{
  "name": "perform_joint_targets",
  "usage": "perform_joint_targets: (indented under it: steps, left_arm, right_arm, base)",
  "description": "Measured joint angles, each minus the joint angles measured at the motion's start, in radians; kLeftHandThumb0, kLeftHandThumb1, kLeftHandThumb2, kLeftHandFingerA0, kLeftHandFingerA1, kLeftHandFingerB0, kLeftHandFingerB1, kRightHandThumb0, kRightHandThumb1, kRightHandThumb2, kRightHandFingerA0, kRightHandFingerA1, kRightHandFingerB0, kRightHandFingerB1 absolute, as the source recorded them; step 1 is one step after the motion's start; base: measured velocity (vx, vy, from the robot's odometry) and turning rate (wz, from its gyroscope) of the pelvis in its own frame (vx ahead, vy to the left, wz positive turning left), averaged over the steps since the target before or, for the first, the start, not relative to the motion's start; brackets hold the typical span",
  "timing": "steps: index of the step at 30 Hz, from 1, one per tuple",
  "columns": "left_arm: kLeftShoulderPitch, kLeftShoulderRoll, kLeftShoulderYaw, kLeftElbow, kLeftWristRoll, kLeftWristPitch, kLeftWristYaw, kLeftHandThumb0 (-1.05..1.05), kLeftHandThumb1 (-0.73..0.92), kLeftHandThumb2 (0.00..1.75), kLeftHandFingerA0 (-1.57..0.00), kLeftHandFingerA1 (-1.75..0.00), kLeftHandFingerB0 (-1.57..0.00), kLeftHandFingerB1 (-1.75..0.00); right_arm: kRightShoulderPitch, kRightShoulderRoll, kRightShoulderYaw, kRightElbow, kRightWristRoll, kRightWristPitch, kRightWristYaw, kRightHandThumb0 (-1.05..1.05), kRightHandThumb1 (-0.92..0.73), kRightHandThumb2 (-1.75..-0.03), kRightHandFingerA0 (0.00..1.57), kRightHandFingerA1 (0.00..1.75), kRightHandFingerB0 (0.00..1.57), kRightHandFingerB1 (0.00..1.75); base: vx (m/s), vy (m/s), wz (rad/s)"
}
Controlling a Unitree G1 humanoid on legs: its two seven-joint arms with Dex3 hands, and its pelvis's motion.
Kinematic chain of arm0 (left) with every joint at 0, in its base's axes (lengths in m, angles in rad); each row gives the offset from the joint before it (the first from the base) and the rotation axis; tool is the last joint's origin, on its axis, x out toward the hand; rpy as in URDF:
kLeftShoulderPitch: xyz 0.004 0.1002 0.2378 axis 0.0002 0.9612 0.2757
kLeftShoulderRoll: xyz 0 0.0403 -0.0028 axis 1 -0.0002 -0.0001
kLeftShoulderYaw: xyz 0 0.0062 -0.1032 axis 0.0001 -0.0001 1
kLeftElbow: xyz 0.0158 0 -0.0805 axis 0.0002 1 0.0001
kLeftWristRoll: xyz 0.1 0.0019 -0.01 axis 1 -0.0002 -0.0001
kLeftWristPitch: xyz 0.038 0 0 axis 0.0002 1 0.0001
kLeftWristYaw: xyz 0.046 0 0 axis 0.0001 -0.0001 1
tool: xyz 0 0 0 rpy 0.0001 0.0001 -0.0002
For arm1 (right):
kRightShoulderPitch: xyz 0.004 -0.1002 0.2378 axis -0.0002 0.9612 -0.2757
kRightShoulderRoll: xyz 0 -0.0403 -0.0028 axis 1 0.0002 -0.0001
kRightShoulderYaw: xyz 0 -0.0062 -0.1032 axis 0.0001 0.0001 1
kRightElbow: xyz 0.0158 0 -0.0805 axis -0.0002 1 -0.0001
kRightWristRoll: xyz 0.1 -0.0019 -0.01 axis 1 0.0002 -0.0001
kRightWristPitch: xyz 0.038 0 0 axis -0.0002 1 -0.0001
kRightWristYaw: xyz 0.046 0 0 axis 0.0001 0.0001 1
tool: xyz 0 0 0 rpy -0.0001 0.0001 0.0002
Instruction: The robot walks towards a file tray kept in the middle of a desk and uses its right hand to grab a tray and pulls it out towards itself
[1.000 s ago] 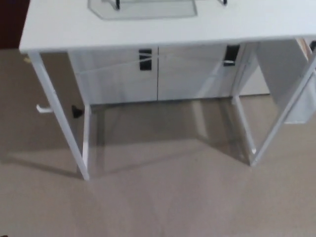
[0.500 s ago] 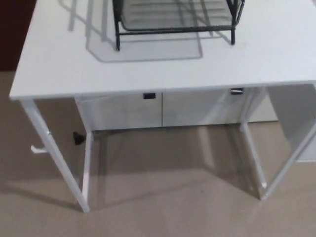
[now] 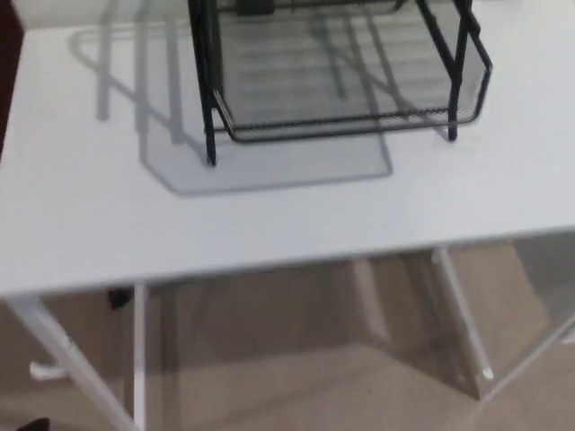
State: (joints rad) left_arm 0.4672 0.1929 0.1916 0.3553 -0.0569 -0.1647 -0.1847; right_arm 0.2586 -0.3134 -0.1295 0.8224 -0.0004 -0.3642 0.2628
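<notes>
A black wire-mesh file tray (image 3: pixel 337 76) stands on the white desk (image 3: pixel 108 215), in the upper middle of the head view. Its lowest mesh tray (image 3: pixel 350 121) faces me, with the front rim just above the desk top. Black upright posts (image 3: pixel 205 90) frame the tray's left and right sides; its top is cut off by the picture's edge. Only a dark bit of my left hand shows in the view, at the bottom left edge.
The desk's front edge (image 3: pixel 269 256) runs across the middle of the view. White metal legs (image 3: pixel 463 314) stand below it on beige carpet (image 3: pixel 296 377). A white cabinet side (image 3: pixel 548 269) shows at the right.
The whole view has shifted: the desk and file tray now sit lower and larger in the picture, as the camera has come closer. The cabinets under the desk have dropped out of sight.
</notes>
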Motion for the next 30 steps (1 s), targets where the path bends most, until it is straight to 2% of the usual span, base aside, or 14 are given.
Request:
perform_joint_targets:
  steps: [6, 7, 8, 15, 17, 18, 19, 20, 21, 22, 26, 30]
  left_arm:
    - [0.018, -0.018, -0.013, -0.02, -0.004, 0.001, -0.001, -0.47, 0.68, 0.6, -0.33, -0.54, -0.23, -0.4]
    - [0.027, -0.025, -0.02, -0.038, -0.004, 0.002, -0.001, -0.51, 0.54, 0.83, -0.26, -0.57, -0.19, -0.49]
    - [0.032, -0.029, -0.025, -0.049, -0.004, 0.002, -0.001, -0.47, 0.69, 0.6, -0.3, -0.51, -0.23, -0.4]
    - [0.067, -0.031, -0.077, -0.116, -0.002, 0.028, -0.017, -0.45, 0.68, 0.61, -0.25, -0.51, -0.21, -0.4]
    - [0.072, -0.031, -0.095, -0.129, -0.006, 0.052, -0.036, -0.45, 0.66, 0.59, -0.33, -0.52, -0.21, -0.38]
    - [0.075, -0.031, -0.1, -0.136, -0.008, 0.065, -0.043, -0.44, 0.67, 0.59, -0.32, -0.52, -0.21, -0.38]
    - [0.078, -0.031, -0.104, -0.144, -0.01, 0.077, -0.05, -0.43, 0.67, 0.59, -0.33, -0.52, -0.21, -0.39]
    - [0.082, -0.032, -0.106, -0.15, -0.013, 0.089, -0.056, -0.43, 0.67, 0.59, -0.33, -0.52, -0.21, -0.39]
    - [0.086, -0.032, -0.109, -0.158, -0.016, 0.102, -0.062, -0.33, 0.49, 0.96, -0.3, -0.62, -0.09, -0.5]
    - [0.09, -0.033, -0.111, -0.168, -0.02, 0.116, -0.067, -0.43, 0.69, 0.6, -0.33, -0.54, -0.2, -0.37]
    - [0.107, -0.038, -0.12, -0.215, -0.031, 0.173, -0.079, -0.41, 0.69, 0.6, -0.4, -0.62, -0.2, -0.38]
    - [0.102, -0.03, -0.111, -0.212, -0.04, 0.198, -0.084, -0.43, 0.68, 0.6, -0.38, -0.57, -0.2, -0.37]
  right_arm:
    - [0.008, 0.0, 0.002, -0.007, 0.0, 0.006, -0.002, -0.7, -0.45, -1.0, 0.53, 0.77, 0.12, 0.52]
    - [0.007, 0.0, 0.002, -0.007, 0.0, 0.007, -0.001, -0.71, -0.45, -1.0, 0.55, 0.77, 0.13, 0.53]
    - [0.006, 0.0, 0.002, -0.006, 0.0, 0.007, -0.001, -0.72, -0.45, -1.0, 0.57, 0.78, 0.13, 0.53]
    - [0.0, -0.005, 0.001, 0.002, 0.002, 0.011, -0.002, -0.69, -0.44, -0.99, 0.55, 0.77, 0.12, 0.52]
    - [0.0, -0.006, 0.001, 0.0, 0.002, 0.012, -0.003, -0.66, -0.44, -0.99, 0.51, 0.74, 0.11, 0.52]
    - [0.0, -0.006, 0.001, 0.001, 0.002, 0.012, -0.003, -0.75, -0.65, -0.6, 0.46, 0.72, 0.27, 0.52]
    - [0.0, -0.006, 0.001, 0.001, 0.002, 0.012, -0.003, -0.69, -0.44, -0.99, 0.51, 0.75, 0.12, 0.52]
    - [0.0, -0.006, 0.0, 0.004, 0.002, 0.011, -0.003, -0.69, -0.44, -0.99, 0.51, 0.75, 0.12, 0.52]
    - [-0.001, -0.006, 0.0, 0.01, 0.003, 0.011, -0.003, -0.69, -0.44, -0.99, 0.53, 0.76, 0.12, 0.52]
    - [-0.001, -0.005, 0.0, 0.013, 0.004, 0.011, -0.002, -0.7, -0.44, -0.99, 0.53, 0.77, 0.12, 0.52]
    - [0.003, -0.002, -0.003, 0.017, 0.007, 0.008, -0.001, -0.7, -0.44, -0.99, 0.55, 0.77, 0.13, 0.52]
    - [-0.001, 0.003, 0.001, 0.034, 0.007, 0.001, 0.0, -0.72, -0.44, -1.0, 0.54, 0.78, 0.13, 0.53]
  base:
    - [0.14, 0.121, 0.05]
    - [0.0, 0.0, 0.0]
    - [0.08, -0.024, 0.04]
    - [0.21, -0.078, -0.1]
    - [0.25, -0.054, -0.07]
    - [0.25, -0.045, -0.05]
    - [0.24, -0.036, -0.09]
    - [0.24, -0.026, -0.08]
    - [0.24, -0.021, -0.08]
    - [0.24, -0.011, -0.08]
    - [0.03, 0.198, -0.01]
    - [0.04, 0.221, -0.03]
